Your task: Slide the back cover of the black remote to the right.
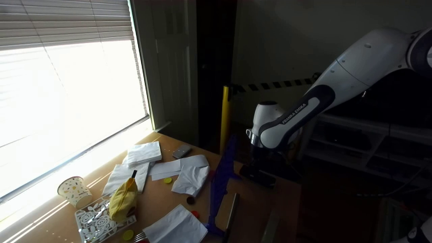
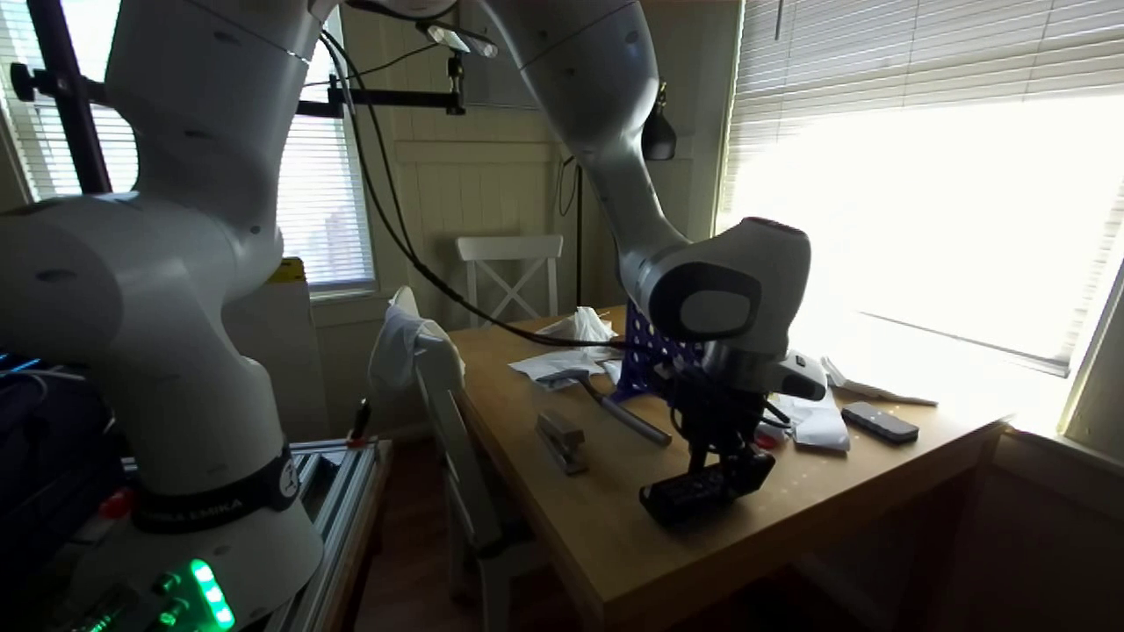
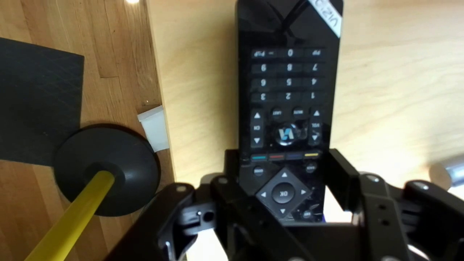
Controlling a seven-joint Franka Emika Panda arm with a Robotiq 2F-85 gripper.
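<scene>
The black remote [image 3: 286, 105] lies between my gripper's fingers [image 3: 282, 163] in the wrist view, button face toward the camera. A finger presses each long side near the coloured buttons. In an exterior view the remote [image 2: 680, 498] sits low under the gripper [image 2: 724, 465], near the table corner. It also shows dark under the gripper in an exterior view [image 1: 261, 177]. I cannot tell whether it touches the table. Its back cover faces away and is hidden.
A blue-purple perforated rack [image 1: 221, 182] stands close by. A stapler [image 2: 560, 441] and a metal-handled tool [image 2: 632, 420] lie on the table [image 2: 606, 527]. A grey remote [image 2: 880, 422], white papers [image 1: 179, 224], a yellow pouch [image 1: 123, 200] and a cup [image 1: 76, 192] lie farther off.
</scene>
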